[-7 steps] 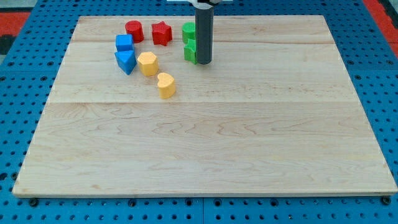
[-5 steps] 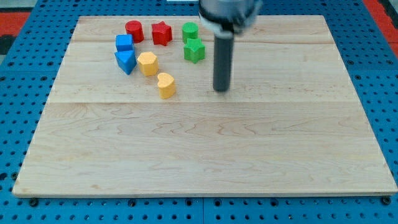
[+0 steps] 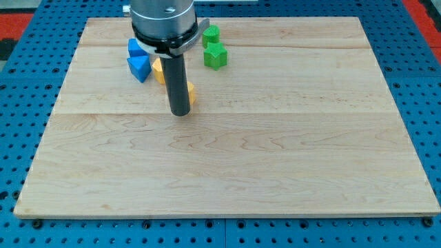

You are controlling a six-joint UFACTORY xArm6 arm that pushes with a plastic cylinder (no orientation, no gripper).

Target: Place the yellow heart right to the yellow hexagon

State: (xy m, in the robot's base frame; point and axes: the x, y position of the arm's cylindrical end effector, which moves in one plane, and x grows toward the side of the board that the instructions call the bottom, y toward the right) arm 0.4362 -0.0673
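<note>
My tip (image 3: 180,113) rests on the board just below the yellow heart (image 3: 191,93), and the rod hides most of that block. Only the heart's right edge shows beside the rod. The yellow hexagon (image 3: 158,69) lies up and to the left of the heart, mostly hidden by the rod, with its left edge showing.
A blue cube (image 3: 136,47) and a blue triangular block (image 3: 139,67) sit left of the hexagon. Two green blocks (image 3: 211,34) (image 3: 215,56) sit at the upper middle. The red blocks are hidden behind the arm. The wooden board (image 3: 275,151) lies on a blue pegboard.
The rod moved from the right of the yellow heart down and left to just below it. It now covers the heart, the hexagon and the red blocks. No block has visibly moved.
</note>
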